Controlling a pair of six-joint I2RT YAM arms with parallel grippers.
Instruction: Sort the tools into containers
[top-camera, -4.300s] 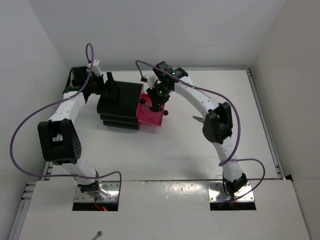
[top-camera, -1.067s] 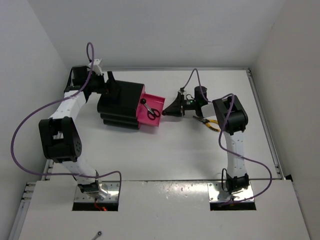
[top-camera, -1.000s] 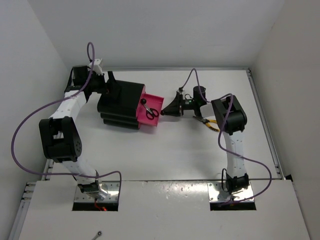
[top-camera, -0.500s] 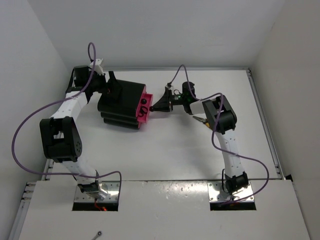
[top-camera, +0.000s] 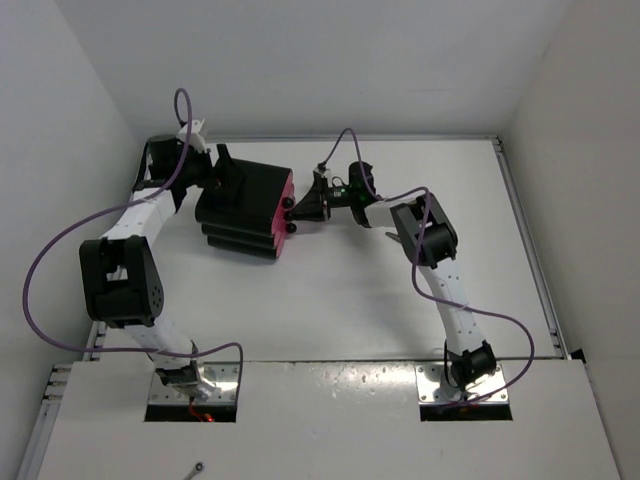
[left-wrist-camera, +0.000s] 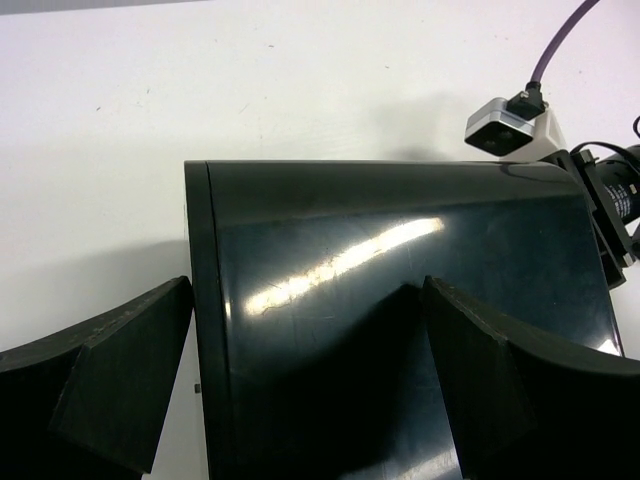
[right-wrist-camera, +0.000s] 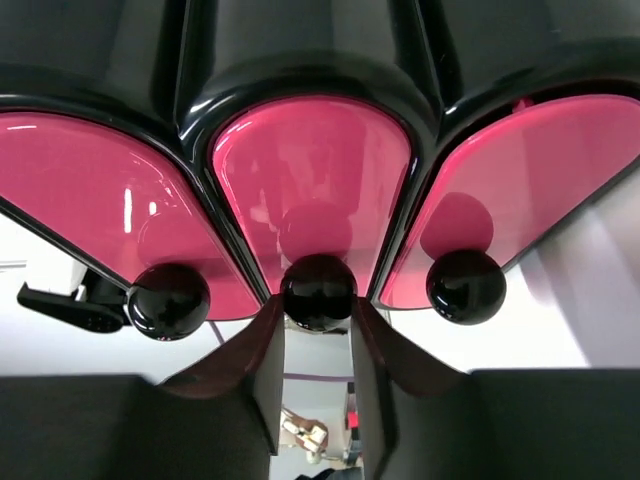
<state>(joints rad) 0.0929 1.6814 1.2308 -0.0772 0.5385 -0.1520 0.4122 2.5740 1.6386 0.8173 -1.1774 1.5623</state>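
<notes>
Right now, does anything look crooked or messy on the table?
Only the black cabinet: it sits twisted, not square with the table edges. Its three pink drawers look shut, and nothing is spilled. The right claw grips the middle knob.

magenta-pink drawers (right-wrist-camera: 310, 190), black knobs (right-wrist-camera: 318, 292), black cabinet (left-wrist-camera: 400, 300)

Three pink drawers (right-wrist-camera: 312, 190) sit closed in the black cabinet (top-camera: 240, 205).

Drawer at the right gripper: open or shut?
Shut. The drawer front sits level with both neighbouring fronts in the right wrist view; the right gripper holds its knob.
</notes>
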